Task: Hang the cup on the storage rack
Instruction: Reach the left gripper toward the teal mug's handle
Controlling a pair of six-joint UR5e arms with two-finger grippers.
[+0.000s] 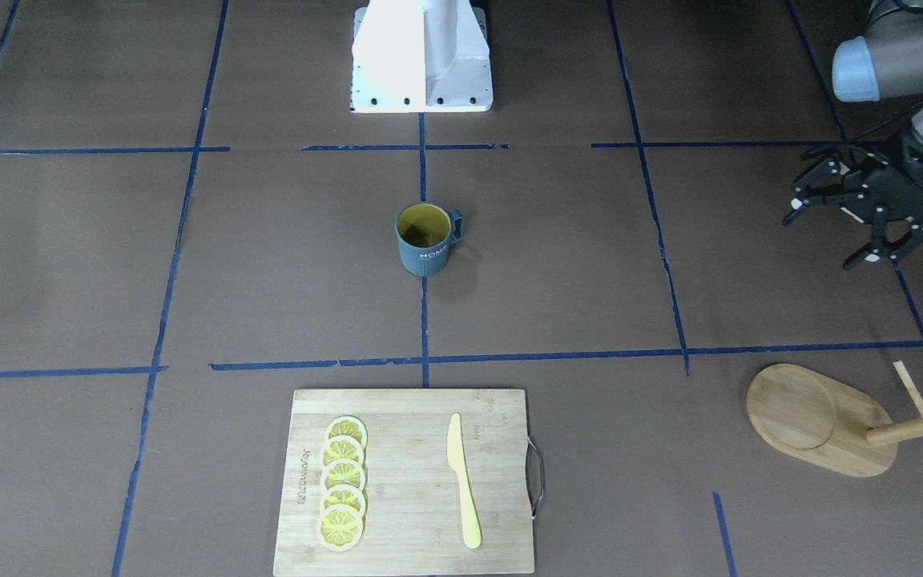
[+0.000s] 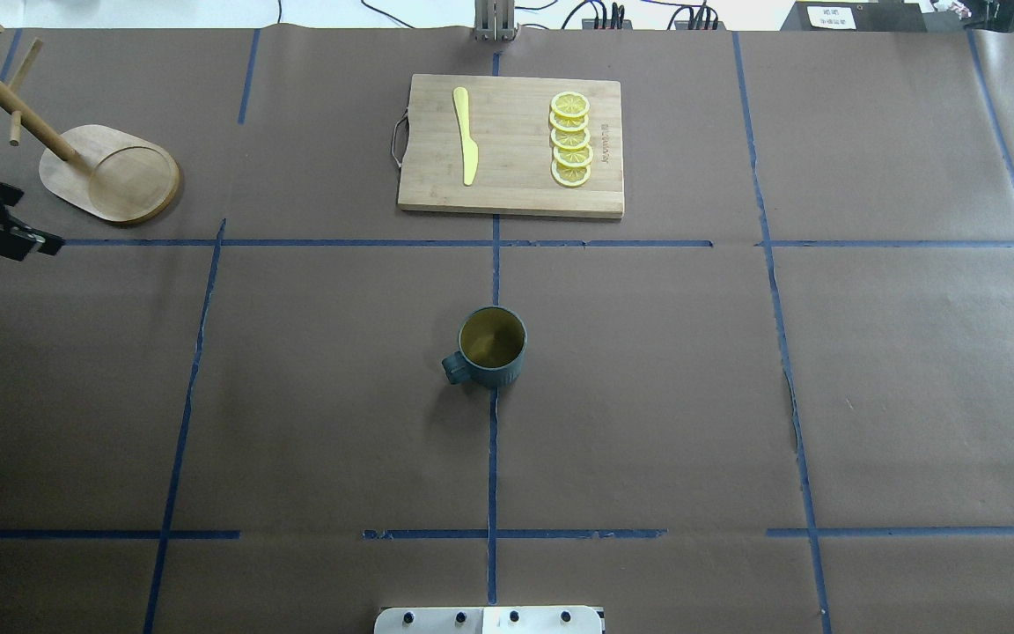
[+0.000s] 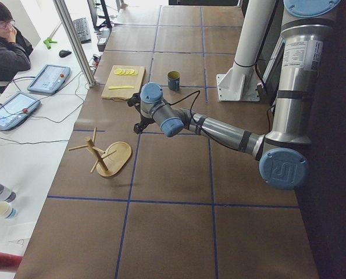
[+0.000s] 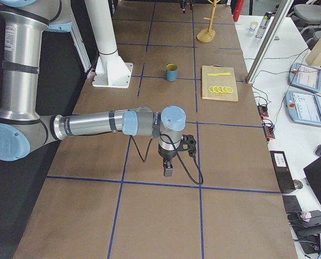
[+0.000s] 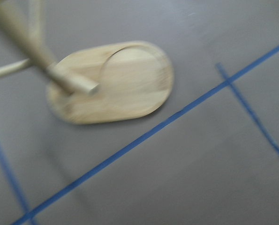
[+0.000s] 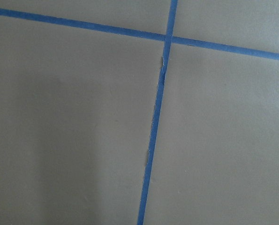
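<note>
The cup (image 1: 427,240), dark teal with a yellow inside, stands upright at the table's middle, also in the overhead view (image 2: 491,345); its handle points to the robot's left. The bamboo storage rack (image 1: 818,418) stands upright at the far left of the table (image 2: 111,172), with bare pegs; the left wrist view shows its base (image 5: 116,79), blurred. My left gripper (image 1: 826,238) is open and empty, hovering on the robot's side of the rack, far from the cup. My right gripper (image 4: 168,164) shows only in the exterior right view, over bare table; it is open and empty.
A bamboo cutting board (image 2: 511,189) with several lemon slices (image 2: 570,139) and a yellow knife (image 2: 466,134) lies at the far middle. The robot's white base (image 1: 421,60) stands behind the cup. An operator (image 3: 4,43) sits beyond the table's edge.
</note>
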